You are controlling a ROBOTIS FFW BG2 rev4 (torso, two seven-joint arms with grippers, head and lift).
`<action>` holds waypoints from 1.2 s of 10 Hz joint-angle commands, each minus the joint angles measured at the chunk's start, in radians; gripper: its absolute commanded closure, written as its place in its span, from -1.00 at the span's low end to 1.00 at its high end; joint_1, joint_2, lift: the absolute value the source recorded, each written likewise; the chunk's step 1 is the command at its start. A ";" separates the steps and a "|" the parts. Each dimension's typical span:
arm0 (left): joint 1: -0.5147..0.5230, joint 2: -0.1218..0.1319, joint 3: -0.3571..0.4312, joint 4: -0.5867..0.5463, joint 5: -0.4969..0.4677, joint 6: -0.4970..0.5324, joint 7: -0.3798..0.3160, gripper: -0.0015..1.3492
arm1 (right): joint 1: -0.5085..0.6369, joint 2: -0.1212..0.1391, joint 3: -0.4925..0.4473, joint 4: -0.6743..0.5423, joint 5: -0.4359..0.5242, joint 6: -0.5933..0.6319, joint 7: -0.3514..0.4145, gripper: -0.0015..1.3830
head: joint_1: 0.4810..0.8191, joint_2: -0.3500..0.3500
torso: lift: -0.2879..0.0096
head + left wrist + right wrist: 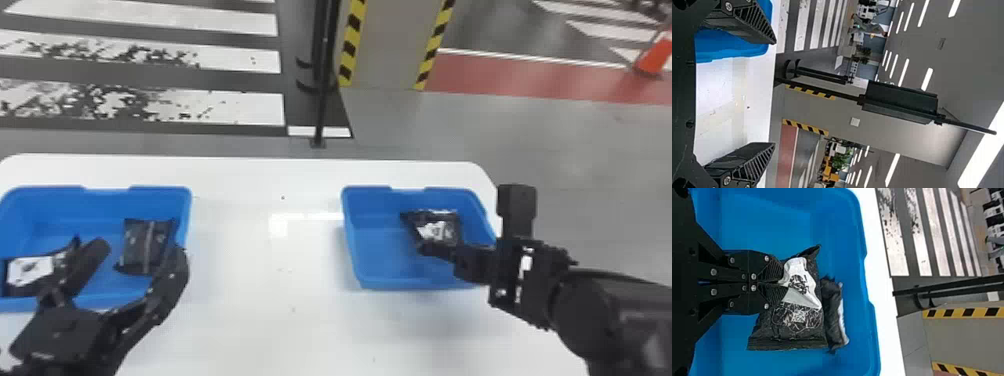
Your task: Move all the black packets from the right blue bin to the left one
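jaws on the right gripper (425,247) are pinched narrow, clamped on a black packet with a white label (435,229), its foil creased where the fingertips meet the label. that packet is within the right blue bin (362,260), toward the far side as the head view shows it; whether it is clear of the bin floor i can't tell. just beside it, on the side toward the bin's far wall, the right wrist view shows a second black packet (832,313), partly covered by the gripped one. over at the left blue bin (45,207), the left gripper (139,250) has its jaws spread wide, with nothing between the fingers in the left wrist view. it hangs over the near part of that bin. two more packets are in there: a white-labelled packet (30,270) over at the left end, partly behind one finger, and a darker packet (145,245) near the right wall, partly behind the other. from here i can't tell whether those fingers touch either one. both bins sit well apart on a white table (280,310). beyond it stand a black post (324,90), a grey panel edged in yellow-and-black tape (350,45) and, far right, an orange cone (652,57).
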 commanded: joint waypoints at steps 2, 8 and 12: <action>-0.001 -0.002 -0.002 0.006 -0.001 -0.012 0.000 -0.84 | 0.040 0.008 0.004 -0.040 -0.115 -0.089 0.076 0.68 | 0.27 -0.42 | -0.01; -0.011 -0.003 -0.008 0.033 0.017 -0.022 0.000 -0.85 | -0.065 -0.041 0.242 0.146 -0.678 -0.253 0.300 0.68 | 0.27 0.21 | -0.01; -0.023 -0.005 -0.008 0.062 0.035 -0.027 0.000 -0.84 | -0.129 -0.064 0.361 0.213 -0.991 -0.179 0.366 0.68 | 0.27 0.59 | -0.01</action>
